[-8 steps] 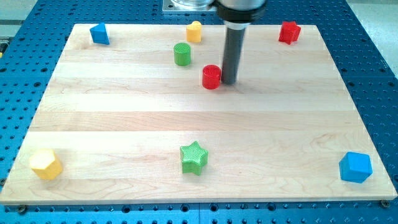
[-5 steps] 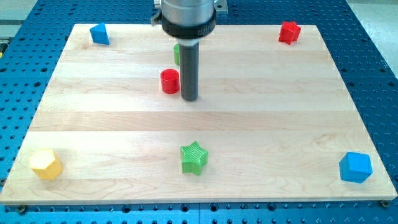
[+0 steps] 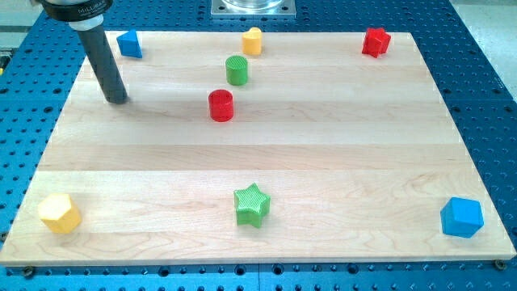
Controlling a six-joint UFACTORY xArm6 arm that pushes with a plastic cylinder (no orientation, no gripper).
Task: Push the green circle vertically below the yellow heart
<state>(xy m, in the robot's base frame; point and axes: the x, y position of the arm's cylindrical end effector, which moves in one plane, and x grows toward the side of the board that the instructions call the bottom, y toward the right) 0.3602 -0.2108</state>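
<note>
The green circle (image 3: 237,70) stands near the view's top, a little left of centre. The yellow heart (image 3: 253,40) sits at the board's top edge, just up and to the right of it. A red circle (image 3: 220,106) stands just below and left of the green circle. My tip (image 3: 118,99) rests on the board at the view's upper left, far to the left of the green circle and touching no block.
A blue block (image 3: 128,44) sits at the top left, just above my tip. A red block (image 3: 376,41) is at the top right. A yellow hexagon (image 3: 60,213) is at the bottom left, a green star (image 3: 251,204) at bottom centre, a blue block (image 3: 461,217) at bottom right.
The rod pushed the red circle to the left, from right of the green circle to below and left of it. The tip then swept far left to the upper left corner.
</note>
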